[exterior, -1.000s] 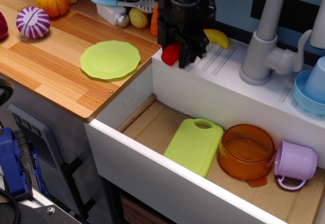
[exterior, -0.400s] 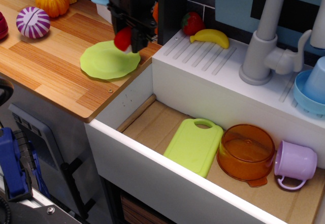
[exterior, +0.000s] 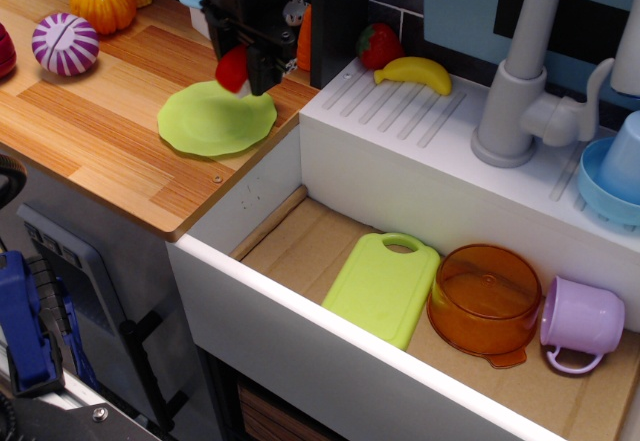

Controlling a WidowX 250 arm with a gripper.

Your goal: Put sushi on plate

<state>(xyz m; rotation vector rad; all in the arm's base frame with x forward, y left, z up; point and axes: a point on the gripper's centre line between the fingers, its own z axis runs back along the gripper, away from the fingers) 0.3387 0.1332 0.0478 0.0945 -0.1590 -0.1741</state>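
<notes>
The lime-green round plate (exterior: 205, 121) lies on the wooden counter near the sink's left edge. My black gripper (exterior: 243, 69) hangs over the plate's far edge, shut on the sushi (exterior: 233, 67), a small red-topped piece with a white base showing between the fingers. The sushi is held just above the plate, apart from it as far as I can tell.
A strawberry (exterior: 379, 45) and banana (exterior: 419, 72) sit on the white drainboard. A purple-white ball (exterior: 65, 43) and orange pumpkin (exterior: 101, 1) lie on the counter's far left. The sink holds a green cutting board (exterior: 382, 287), orange pot (exterior: 485, 300) and purple cup (exterior: 581, 322). A grey faucet (exterior: 520, 71) stands right.
My gripper carried the sushi left from the drainboard's corner to above the plate's far edge. Strawberry and banana are now uncovered.
</notes>
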